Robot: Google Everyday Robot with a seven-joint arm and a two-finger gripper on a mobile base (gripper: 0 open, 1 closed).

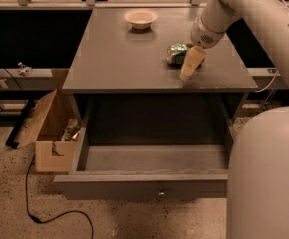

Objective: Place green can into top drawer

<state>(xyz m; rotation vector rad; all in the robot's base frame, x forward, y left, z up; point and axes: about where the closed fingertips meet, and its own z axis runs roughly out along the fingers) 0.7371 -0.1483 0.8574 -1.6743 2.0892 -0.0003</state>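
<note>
Can [177, 54], mottled green and white, lying on its side on the worktop [114, 59], above the open drawer [149, 159]. End effector [191, 64] just beside the can; its spread cannot be told.

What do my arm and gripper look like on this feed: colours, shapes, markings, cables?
The arm is a smooth off-white tube of rounded shells, dotted with small dark holes, ending in a bulbous wrist. The gripper, beside the green can on the cabinet top, is a pale tan tapering piece. No cables or lettering show on the arm or gripper. Another large pale rounded shell fills the lower right.
</note>
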